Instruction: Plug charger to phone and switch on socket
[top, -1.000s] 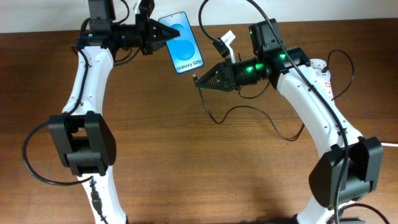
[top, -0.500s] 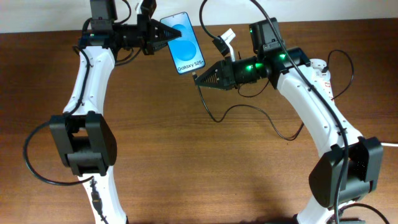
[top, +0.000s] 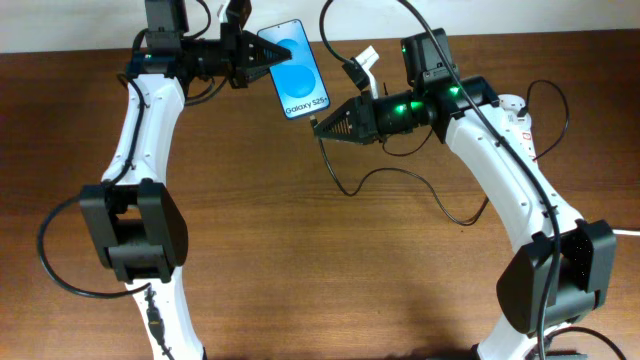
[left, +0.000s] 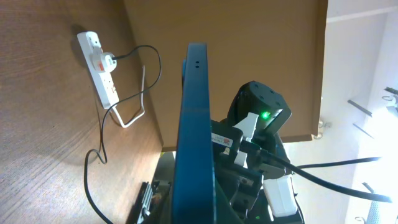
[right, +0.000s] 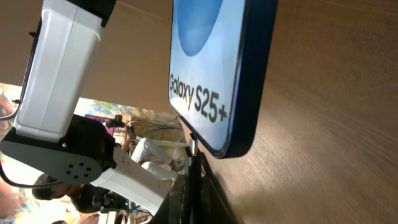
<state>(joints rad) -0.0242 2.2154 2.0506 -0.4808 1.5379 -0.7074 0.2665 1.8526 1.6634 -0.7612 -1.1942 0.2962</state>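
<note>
Over the last second the right gripper (top: 321, 126), jaws pinching the charger plug (right: 193, 147), edged up to the phone (top: 296, 70) bottom edge, then stalled. Tip looks not yet seated. Left gripper (top: 258, 58) jaws pinch the phone, raised. Socket (left: 99, 59) on counter (top: 300, 260), not yet switched.

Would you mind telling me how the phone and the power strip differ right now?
The phone has a blue screen and dark edge; the power strip is white. The phone is clamped in the left gripper; the power strip lies flat on the table. The power strip has a plug in it; whether the phone has one is unclear. Both are slim rectangles.
</note>
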